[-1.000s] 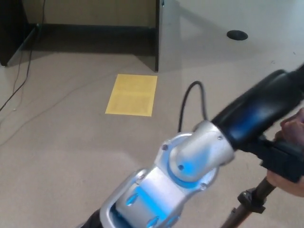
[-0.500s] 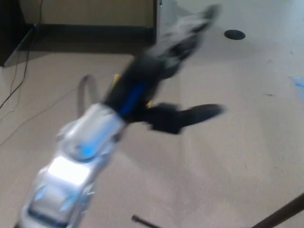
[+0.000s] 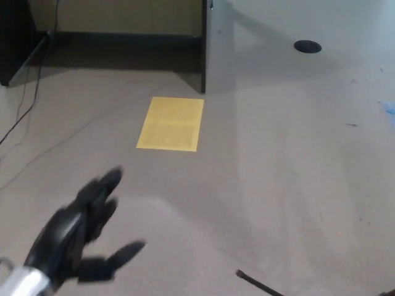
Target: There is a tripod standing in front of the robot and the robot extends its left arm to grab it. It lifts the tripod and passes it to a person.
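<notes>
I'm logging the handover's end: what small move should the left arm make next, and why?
Probably lower the left hand to rest: it is open and holds nothing, low at the picture's left, and only a thin dark rod, perhaps a tripod leg, shows at the bottom edge.

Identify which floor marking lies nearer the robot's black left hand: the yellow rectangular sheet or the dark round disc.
The yellow rectangular sheet, just above the left hand; the dark round disc sits far off.

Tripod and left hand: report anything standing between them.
Nothing visible does. The left hand is open and empty at lower left; only a thin dark tripod leg shows at the bottom edge, with bare floor between.
</notes>
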Available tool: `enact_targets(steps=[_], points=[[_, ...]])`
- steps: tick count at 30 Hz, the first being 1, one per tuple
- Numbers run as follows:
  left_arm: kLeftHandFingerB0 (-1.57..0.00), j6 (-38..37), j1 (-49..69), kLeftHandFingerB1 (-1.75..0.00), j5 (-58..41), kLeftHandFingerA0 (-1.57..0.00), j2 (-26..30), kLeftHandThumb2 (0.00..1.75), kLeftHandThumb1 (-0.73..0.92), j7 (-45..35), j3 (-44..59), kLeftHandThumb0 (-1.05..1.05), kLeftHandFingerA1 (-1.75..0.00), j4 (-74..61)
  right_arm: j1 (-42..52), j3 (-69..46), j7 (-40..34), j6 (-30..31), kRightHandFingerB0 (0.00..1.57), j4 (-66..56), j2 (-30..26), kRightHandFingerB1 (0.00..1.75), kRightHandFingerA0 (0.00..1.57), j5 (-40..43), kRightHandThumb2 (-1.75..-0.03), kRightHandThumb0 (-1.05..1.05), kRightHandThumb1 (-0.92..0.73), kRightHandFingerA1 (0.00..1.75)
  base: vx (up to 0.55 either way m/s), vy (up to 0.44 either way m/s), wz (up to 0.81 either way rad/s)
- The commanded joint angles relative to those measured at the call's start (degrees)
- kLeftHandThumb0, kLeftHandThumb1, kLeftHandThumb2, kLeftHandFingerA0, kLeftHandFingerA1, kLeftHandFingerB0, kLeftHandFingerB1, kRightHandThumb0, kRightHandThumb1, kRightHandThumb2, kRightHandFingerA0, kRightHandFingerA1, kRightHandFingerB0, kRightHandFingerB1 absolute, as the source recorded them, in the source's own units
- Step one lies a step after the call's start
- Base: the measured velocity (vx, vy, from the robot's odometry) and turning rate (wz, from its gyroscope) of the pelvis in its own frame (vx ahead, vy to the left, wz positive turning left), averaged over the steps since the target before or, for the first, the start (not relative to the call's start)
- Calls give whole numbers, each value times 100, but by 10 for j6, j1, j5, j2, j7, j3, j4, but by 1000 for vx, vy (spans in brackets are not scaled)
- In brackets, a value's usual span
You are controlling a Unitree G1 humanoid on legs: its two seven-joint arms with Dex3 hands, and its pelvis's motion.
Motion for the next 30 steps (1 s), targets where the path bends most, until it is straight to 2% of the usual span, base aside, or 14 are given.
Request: enact_targets(steps=[1, 2, 3, 5, 6, 7, 8, 12, 18, 24, 30], points=[[0, -238, 65, -48, 61, -1, 51, 84, 29, 77, 59, -27, -49, 284, 6, -7, 0, 3, 48, 4, -12, 37, 69, 4, -61, -39, -70, 44, 0, 0, 0], [-8, -229, 63, -49, 83, -9, 64, 85, 29, 115, 55, -23, -50, 316, 8, -10, 0, 0, 48, 7, -9, 37, 68, 8, -61, -38, -70, 44, 0, 0, 0], [-22, -247, 63, -34, 101, -28, 73, 62, 41, 139, 48, -41, -40, 340, 9, -10, 1, 1, 47, 8, -8, 36, 65, 9, -62, -39, -70, 42, 0, 0, 0], [-27, -272, 55, -35, 121, -33, 89, 61, 42, 173, 38, -39, -41, 391, 12, -12, 4, 2, 46, 8, -5, 35, 64, 12, -61, -39, -70, 42, 0, 0, 0], [-36, -258, 45, -40, 113, -38, 94, 64, 41, 177, 41, -40, -43, 427, 14, -13, 2, 1, 46, 10, -2, 36, 66, 13, -61, -38, -69, 43, 0, 0, 0], [-36, -254, 39, -40, 109, -38, 97, 64, 41, 178, 43, -40, -43, 444, 15, -13, 1, 1, 46, 10, -1, 36, 66, 13, -61, -38, -69, 43, 0, 0, 0], [-40, -228, 29, -33, 96, -43, 100, 54, 46, 163, 47, -32, -37, 454, 18, -13, -2, 0, 46, 9, 0, 36, 66, 14, -61, -38, -69, 43, 0, 0, 0], [-44, -215, 20, -35, 107, -47, 120, 55, 46, 145, 22, -29, -39, 473, 27, -14, -5, -1, 46, 13, 1, 35, 63, 13, -61, -39, -69, 41, 0, 0, 0], [-43, -250, 35, -35, 127, -46, 131, 56, 48, 155, -8, -31, -38, 509, 43, -10, -5, -2, 47, 11, 0, 36, 66, 9, -61, -38, -69, 42, 0, 0, 0], [-45, -278, 22, -35, 124, -47, 133, 55, 48, 162, -14, -29, -38, 546, 37, -12, -7, 3, 46, 16, 3, 35, 60, 8, -61, -38, -70, 40, 0, 0, 0], [-44, -300, 12, -35, 129, -46, 136, 56, 49, 165, -18, -29, -38, 572, 36, -9, -5, -3, 47, 14, 0, 36, 67, 3, -61, -39, -71, 44, 0, 0, 0]])
